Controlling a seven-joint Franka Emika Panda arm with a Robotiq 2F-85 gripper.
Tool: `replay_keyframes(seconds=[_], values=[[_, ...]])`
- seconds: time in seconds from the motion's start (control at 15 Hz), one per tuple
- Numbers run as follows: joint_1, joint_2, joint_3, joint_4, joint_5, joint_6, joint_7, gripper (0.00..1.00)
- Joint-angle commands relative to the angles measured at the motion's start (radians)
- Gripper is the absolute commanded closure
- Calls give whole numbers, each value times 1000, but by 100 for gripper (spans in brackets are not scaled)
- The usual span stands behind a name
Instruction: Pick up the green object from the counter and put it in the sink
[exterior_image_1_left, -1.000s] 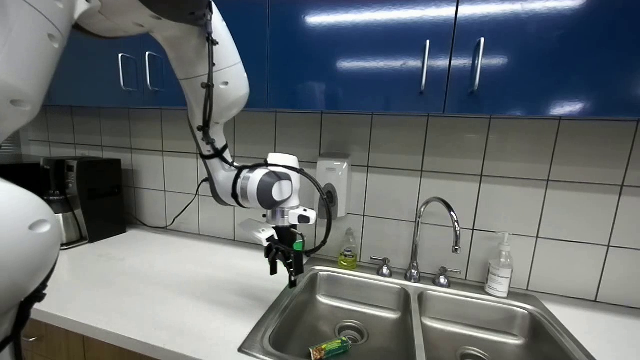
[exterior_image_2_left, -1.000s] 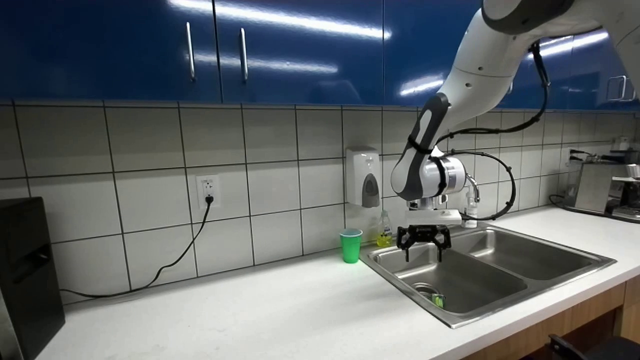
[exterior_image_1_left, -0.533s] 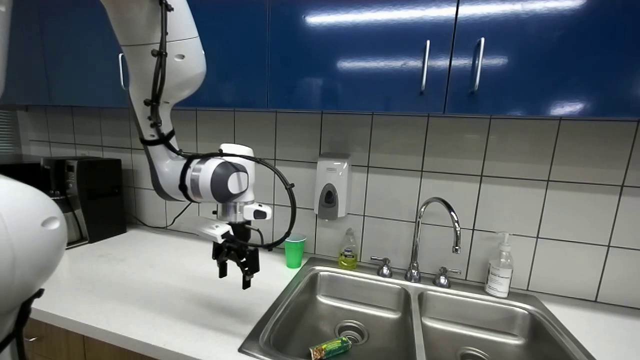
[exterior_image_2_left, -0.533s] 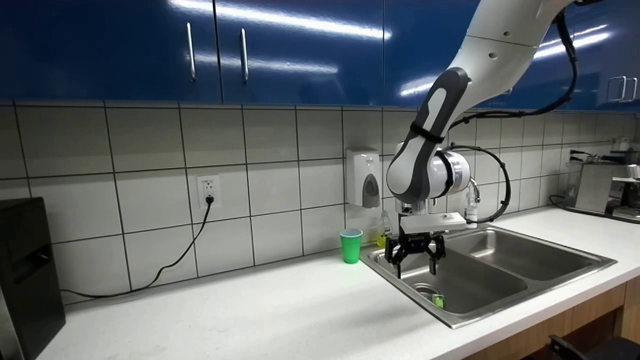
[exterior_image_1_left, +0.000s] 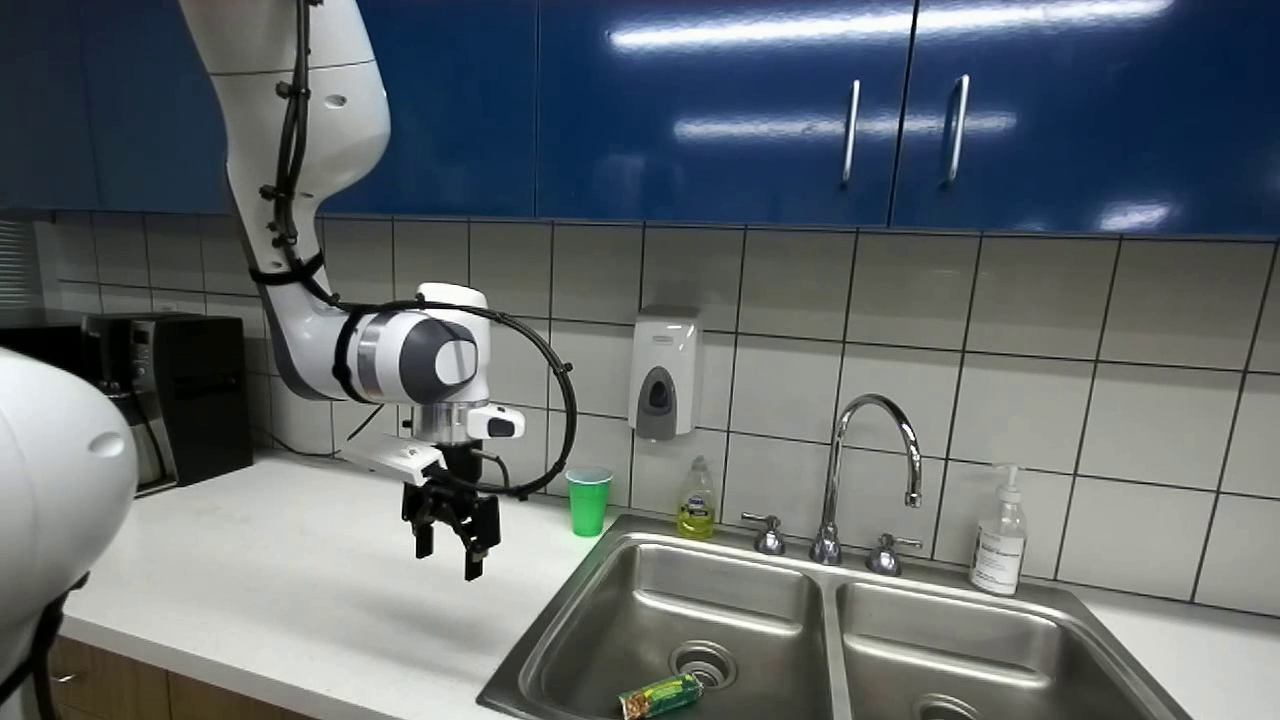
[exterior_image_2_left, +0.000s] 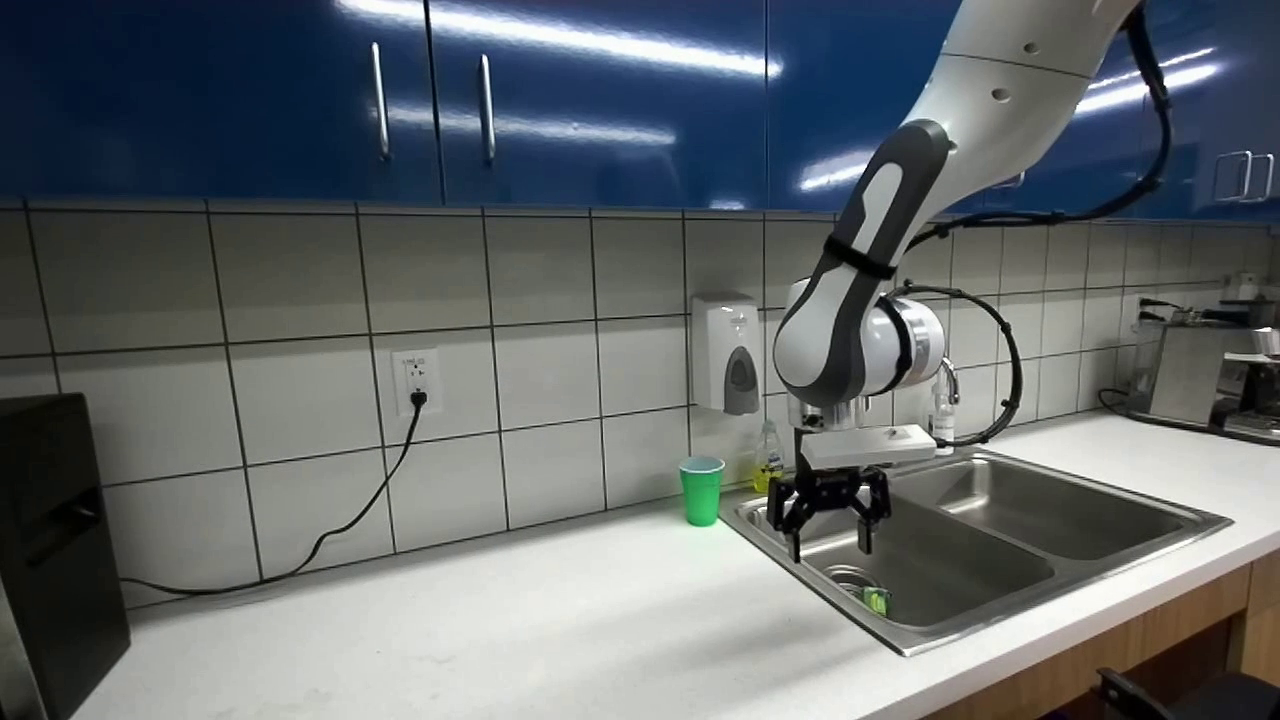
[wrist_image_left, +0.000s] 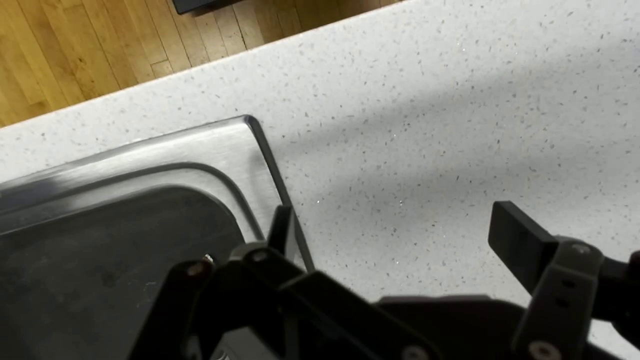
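Note:
The green object (exterior_image_1_left: 660, 696) is a small flat green packet with a yellowish patch. It lies in a basin of the steel sink (exterior_image_1_left: 556, 620) beside the round drain. An exterior view (exterior_image_2_left: 876, 600) shows only part of it. In the wrist view I cannot make it out. My gripper (exterior_image_1_left: 449, 557) is open and empty, above the white counter (exterior_image_1_left: 300, 560) beside the sink's edge. In the wrist view the gripper (wrist_image_left: 390, 225) has wide-apart fingers, one over the sink rim (wrist_image_left: 240, 145) and one over the counter (wrist_image_left: 425, 125).
A green cup (exterior_image_2_left: 702, 492) stands upright on the counter near the sink corner. A dish soap bottle (exterior_image_1_left: 697, 500), chrome faucet (exterior_image_1_left: 835, 480) and pump bottle (exterior_image_1_left: 1000, 540) stand behind the sink. A wall dispenser (exterior_image_1_left: 665, 375) hangs above. A black coffee machine (exterior_image_1_left: 200, 400) stands on the counter.
The arm has moved sideways, away from the sink's back corner and over the counter, uncovering the green cup in an exterior view. It slowed in the last half second. The packet has not moved.

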Motion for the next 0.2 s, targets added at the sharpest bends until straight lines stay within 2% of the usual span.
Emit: replay_keyframes(seconds=[0.0,0.13], values=[[-21,-1,20,1,-5,-3,3,0],[-21,-1,20,1,-5,-3,3,0]])
